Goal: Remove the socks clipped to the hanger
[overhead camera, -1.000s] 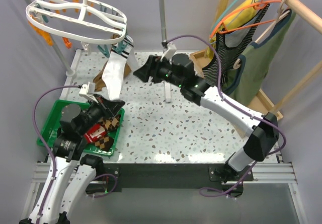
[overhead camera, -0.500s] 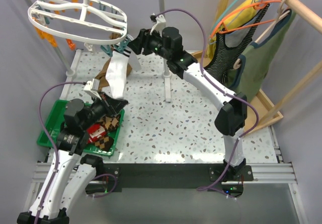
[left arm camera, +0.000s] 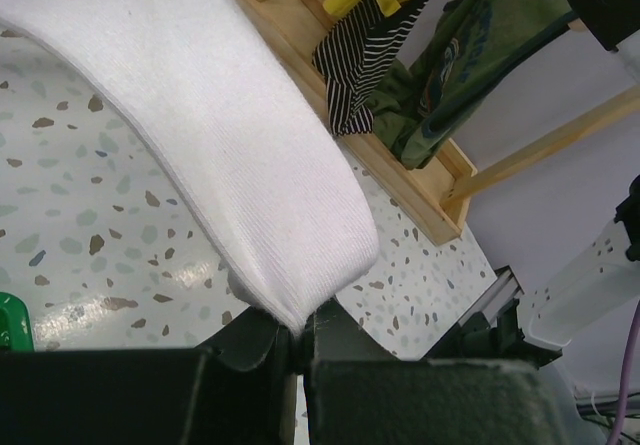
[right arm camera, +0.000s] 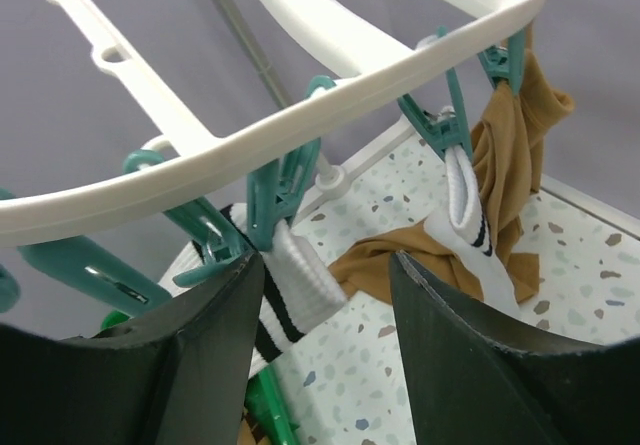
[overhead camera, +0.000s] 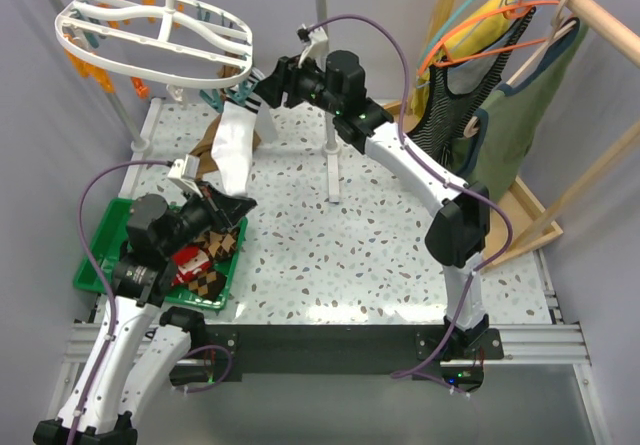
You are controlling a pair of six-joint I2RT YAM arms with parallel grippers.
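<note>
1. Your left gripper squeezes the toe of the white sock tight.
2. Your right gripper has its jaws apart, right by a teal clip on the hanger.
3. A brown sock hangs clipped nearby.

grey walls, speckled terrazzo tabletop, wooden rack at right

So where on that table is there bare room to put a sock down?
The table is bare in front of the white post, right of the green tray. Back left is crowded: socks hang from the hanger, the right gripper is up at them, the left gripper holds one.
</note>
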